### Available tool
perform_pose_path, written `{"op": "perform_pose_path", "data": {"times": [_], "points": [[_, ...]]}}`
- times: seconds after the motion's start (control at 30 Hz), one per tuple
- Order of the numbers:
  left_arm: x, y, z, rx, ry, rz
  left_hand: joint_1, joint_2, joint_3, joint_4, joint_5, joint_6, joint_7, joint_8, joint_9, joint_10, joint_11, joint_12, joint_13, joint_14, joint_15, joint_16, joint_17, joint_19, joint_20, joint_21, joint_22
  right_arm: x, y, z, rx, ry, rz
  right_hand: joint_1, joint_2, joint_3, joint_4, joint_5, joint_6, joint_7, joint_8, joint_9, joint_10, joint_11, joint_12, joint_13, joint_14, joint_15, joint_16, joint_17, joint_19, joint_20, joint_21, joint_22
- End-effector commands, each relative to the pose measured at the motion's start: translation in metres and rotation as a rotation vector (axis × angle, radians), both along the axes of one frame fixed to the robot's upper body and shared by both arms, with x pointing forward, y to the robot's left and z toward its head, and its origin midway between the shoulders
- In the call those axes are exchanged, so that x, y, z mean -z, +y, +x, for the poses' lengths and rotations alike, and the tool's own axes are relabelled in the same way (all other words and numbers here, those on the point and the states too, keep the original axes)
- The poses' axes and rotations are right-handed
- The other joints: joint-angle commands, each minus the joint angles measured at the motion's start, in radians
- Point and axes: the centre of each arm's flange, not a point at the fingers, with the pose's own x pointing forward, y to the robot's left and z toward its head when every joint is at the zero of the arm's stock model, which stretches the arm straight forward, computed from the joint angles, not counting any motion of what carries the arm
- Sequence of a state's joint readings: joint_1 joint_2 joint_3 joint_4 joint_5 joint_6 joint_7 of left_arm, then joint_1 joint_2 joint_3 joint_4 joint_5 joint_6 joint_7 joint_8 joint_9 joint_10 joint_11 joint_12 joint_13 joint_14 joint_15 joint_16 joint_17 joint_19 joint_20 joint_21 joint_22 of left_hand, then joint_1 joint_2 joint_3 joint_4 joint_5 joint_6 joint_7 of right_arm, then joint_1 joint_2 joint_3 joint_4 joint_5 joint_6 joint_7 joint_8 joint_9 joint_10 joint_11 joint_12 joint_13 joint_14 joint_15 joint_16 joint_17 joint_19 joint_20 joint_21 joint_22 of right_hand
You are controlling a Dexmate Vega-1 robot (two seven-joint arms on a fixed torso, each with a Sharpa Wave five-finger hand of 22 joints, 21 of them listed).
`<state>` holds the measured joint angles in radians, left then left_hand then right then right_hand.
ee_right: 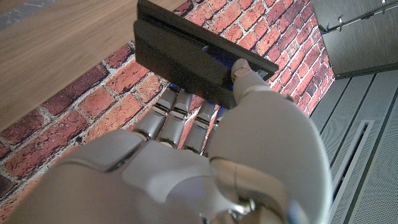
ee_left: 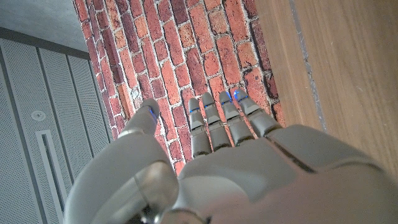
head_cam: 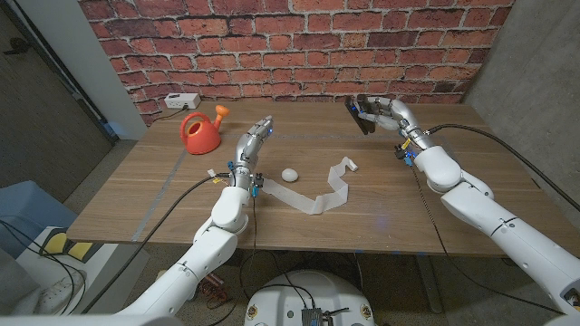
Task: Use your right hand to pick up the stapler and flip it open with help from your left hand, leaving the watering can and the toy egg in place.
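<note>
Black stapler [head_cam: 363, 115] gripped in raised right hand [head_cam: 388, 116], left hand [head_cam: 255, 142] empty, fingers extended, well apart

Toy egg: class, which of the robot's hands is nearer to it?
Left. The left hand hovers just beside the egg; the right hand holds the stapler far across the table.

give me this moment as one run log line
right robot hand: holds black stapler lifted | left robot hand: open, empty | watering can, toy egg: on table | phase: stapler picked up
</note>
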<state>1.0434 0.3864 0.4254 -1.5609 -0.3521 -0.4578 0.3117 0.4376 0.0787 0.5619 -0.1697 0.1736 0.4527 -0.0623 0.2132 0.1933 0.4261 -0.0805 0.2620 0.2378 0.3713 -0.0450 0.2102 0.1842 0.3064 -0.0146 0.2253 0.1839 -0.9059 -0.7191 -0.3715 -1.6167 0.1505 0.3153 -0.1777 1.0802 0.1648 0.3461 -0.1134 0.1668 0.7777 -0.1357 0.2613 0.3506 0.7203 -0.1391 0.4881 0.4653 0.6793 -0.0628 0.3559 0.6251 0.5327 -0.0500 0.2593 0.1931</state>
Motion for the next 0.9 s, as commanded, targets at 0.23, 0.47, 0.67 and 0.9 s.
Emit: {"op": "perform_pose_path", "data": {"times": [0.23,0.47,0.67,0.9], "points": [[-0.018,-0.010,-0.011,0.018,-0.057,0.042,0.026,-0.014,-0.003,-0.008,0.000,-0.008,-0.006,-0.005,0.006,0.005,-0.019,-0.001,0.004,0.001,-0.079,0.000,0.005,-0.015,0.000,-0.005,0.005,-0.007,0.010,-0.001,-0.047,0.021,-0.025,-0.005,0.021,0.013,0.012,0.008,0.035,0.004,0.003,0.003,0.111,-0.032,0.007,0.006,0.013,-0.174,-0.005,0.002,0.011,-0.079,0.008,0.003],[-0.026,-0.016,-0.014,0.065,-0.088,0.035,0.088,0.023,0.015,-0.011,0.002,-0.018,-0.005,-0.007,0.008,-0.009,-0.022,-0.008,0.009,-0.012,-0.085,-0.004,0.007,-0.037,-0.004,-0.015,0.001,-0.009,0.014,0.000,-0.080,0.034,-0.017,-0.004,0.021,0.012,0.011,0.008,0.034,0.004,0.001,0.003,0.111,-0.033,0.007,0.006,0.017,-0.174,-0.006,0.001,0.011,-0.078,0.009,0.003],[-0.032,-0.021,-0.016,0.071,-0.102,0.054,0.101,0.002,0.004,-0.016,-0.001,-0.017,-0.012,-0.006,0.008,-0.010,-0.025,-0.009,0.010,-0.017,-0.089,-0.007,0.006,-0.045,-0.003,-0.020,0.000,-0.010,0.017,0.000,-0.106,0.044,-0.010,-0.004,0.021,0.011,0.010,0.008,0.037,0.010,0.001,0.004,0.119,-0.028,0.008,0.003,0.020,-0.174,-0.008,0.000,0.010,-0.076,0.011,0.003],[-0.039,-0.026,-0.018,0.064,-0.122,0.094,0.121,-0.012,-0.009,-0.011,-0.003,-0.020,-0.010,-0.006,0.008,-0.015,-0.019,-0.011,0.012,-0.017,-0.084,-0.006,0.006,-0.003,-0.007,-0.003,0.001,-0.010,0.021,0.001,-0.123,0.054,-0.022,-0.002,0.021,0.011,0.008,0.007,0.039,0.013,0.000,0.004,0.121,-0.029,0.008,0.004,0.024,-0.174,-0.008,0.000,0.013,-0.075,0.013,0.004]]}}
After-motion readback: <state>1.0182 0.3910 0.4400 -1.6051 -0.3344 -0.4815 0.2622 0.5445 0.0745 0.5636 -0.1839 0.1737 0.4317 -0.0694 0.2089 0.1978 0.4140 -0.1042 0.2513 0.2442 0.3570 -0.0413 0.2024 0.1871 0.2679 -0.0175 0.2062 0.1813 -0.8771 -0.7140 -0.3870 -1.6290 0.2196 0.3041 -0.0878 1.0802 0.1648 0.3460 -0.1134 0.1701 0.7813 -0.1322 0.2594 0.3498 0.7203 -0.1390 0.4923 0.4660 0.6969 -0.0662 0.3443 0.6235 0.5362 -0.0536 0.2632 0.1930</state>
